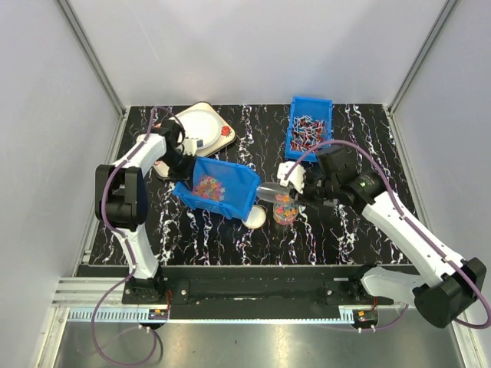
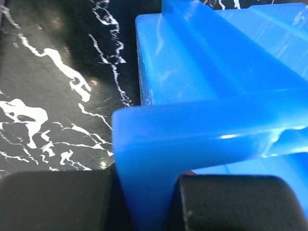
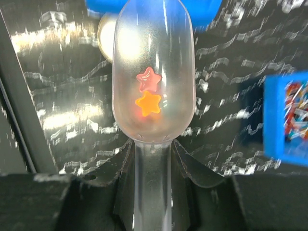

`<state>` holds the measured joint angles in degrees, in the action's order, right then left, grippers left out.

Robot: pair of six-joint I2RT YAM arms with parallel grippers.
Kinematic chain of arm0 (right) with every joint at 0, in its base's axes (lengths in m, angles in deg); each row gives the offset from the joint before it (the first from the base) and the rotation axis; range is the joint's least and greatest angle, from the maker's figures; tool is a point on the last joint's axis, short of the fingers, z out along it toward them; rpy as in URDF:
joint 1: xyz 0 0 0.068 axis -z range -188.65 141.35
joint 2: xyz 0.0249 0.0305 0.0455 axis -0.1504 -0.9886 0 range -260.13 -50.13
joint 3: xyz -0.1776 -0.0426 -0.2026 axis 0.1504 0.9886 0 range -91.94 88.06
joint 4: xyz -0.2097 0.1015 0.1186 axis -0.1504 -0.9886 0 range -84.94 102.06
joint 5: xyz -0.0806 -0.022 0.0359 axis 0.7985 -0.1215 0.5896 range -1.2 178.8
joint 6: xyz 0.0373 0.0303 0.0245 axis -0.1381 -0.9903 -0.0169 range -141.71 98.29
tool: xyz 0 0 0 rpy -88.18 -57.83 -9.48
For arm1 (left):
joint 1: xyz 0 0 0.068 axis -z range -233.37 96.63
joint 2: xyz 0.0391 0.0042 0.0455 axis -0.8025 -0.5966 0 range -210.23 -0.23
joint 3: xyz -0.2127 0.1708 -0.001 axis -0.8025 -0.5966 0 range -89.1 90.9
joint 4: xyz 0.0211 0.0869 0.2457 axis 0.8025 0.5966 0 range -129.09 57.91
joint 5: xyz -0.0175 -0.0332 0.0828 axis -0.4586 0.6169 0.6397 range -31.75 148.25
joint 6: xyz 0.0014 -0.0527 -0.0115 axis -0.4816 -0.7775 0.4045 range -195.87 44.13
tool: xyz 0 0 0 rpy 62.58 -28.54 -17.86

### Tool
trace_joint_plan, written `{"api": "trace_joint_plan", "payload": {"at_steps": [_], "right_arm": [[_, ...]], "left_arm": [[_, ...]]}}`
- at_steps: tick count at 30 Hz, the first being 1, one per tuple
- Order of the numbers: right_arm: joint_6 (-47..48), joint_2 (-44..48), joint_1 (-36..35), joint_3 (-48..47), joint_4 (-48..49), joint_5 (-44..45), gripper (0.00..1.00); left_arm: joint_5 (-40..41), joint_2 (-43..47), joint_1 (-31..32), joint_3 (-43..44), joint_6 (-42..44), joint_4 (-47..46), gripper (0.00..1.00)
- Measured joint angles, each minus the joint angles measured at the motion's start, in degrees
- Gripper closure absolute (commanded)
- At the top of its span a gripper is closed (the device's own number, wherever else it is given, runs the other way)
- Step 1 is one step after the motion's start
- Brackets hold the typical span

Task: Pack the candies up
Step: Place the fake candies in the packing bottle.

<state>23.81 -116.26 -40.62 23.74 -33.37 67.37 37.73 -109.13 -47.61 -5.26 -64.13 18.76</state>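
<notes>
The candies (image 1: pixel 208 187) are tiny multicoloured sweets lying in a tilted blue bin (image 1: pixel 238 184). My left gripper (image 1: pixel 181 162) is shut on the bin's far left rim; the left wrist view shows the blue rim (image 2: pixel 202 130) pinched between the black fingers (image 2: pixel 57 197). My right gripper (image 1: pixel 305 186) is shut on the handle of a clear plastic spoon (image 1: pixel 270 192). In the right wrist view the spoon bowl (image 3: pixel 154 48) carries a pink star candy (image 3: pixel 148 78) and an orange one (image 3: pixel 147 104). The spoon hangs just above a clear cup (image 1: pixel 285 210) partly filled with candies.
A second blue bin (image 1: pixel 308 127) of wrapped red-white sweets stands at the back right, also in the right wrist view (image 3: pixel 288 120). A white scale-like plate (image 1: pixel 202 126) is at the back left. A white lid (image 1: pixel 256 217) lies beside the cup.
</notes>
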Motion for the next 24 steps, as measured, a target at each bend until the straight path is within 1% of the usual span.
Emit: {"api": "trace_joint_plan", "payload": {"at_steps": [5, 10, 15, 24], "right_arm": [[1.3, 2.3, 0.0, 2.7, -4.6, 4.2, 1.0], [2.9, 2.6, 0.1, 3.6, -8.1, 9.8, 1.0], [4.6, 2.1, 0.1, 3.6, -11.3, 16.0, 1.0], [6.5, -1.2, -0.6, 3.6, -13.2, 24.3, 1.0]], "left_arm": [[-0.5, 0.3, -0.9, -0.1, -0.1, -0.8, 1.0], [-0.7, 0.5, -1.2, -0.1, -0.3, -1.0, 1.0], [-0.8, 0.5, -1.2, -0.1, -0.3, -1.0, 1.0], [-0.8, 0.5, -1.4, -0.2, -0.5, -1.0, 1.0]]}}
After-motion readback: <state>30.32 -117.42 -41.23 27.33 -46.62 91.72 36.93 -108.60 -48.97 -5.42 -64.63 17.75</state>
